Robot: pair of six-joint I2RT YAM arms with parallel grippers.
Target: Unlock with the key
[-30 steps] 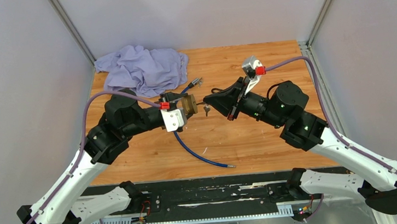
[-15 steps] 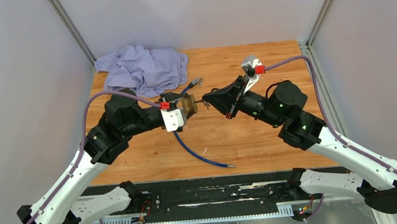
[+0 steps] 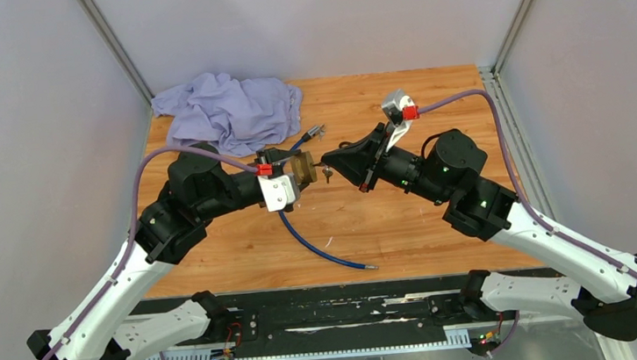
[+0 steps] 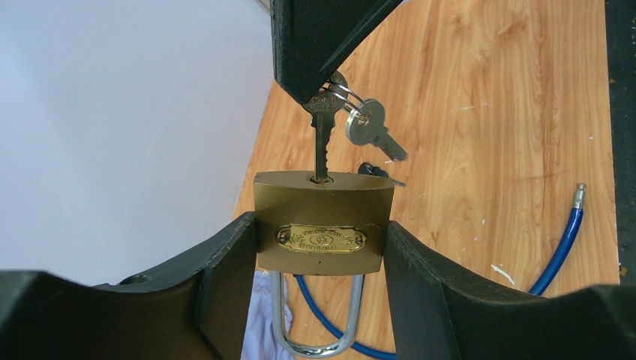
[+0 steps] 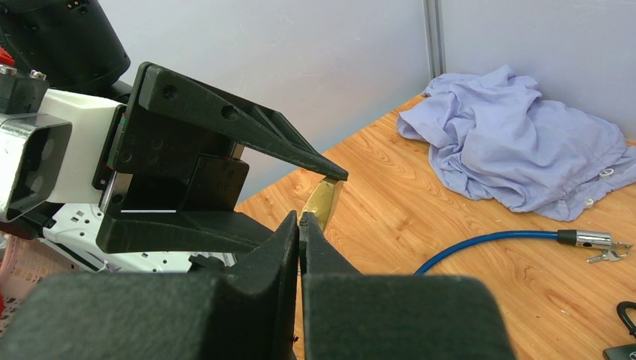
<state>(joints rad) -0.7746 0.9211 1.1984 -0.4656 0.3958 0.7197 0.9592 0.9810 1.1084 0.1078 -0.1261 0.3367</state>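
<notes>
Padlock sits crosswise in the left gripper. The jaws are clamped on its two narrow sides, with the keyway face turned toward the right arm and the shackle pointing back toward the left wrist. Both shackle legs appear seated in the body, so the lock reads as not yet open.

Right gripper has its jaws pressed together on the head of the key. In the left wrist view the blade runs straight down into the keyway, in line with the padlock's long axis. Only the tip is in, and most of the toothed blade shows outside.

A spare key hangs on the ring just beside the held one, clear of the lock face.

In the top view the two grippers meet nose to nose over the middle of the table, the shared axis running left to right.

Judgement: the coming move is a straight push along that axis, then a turn — any tilt between blade and keyway would likely bind.

Room to move is open on all sides. The blue cable lies on the table below and to the near side, and the purple cloth is well apart at the far left corner.
</notes>
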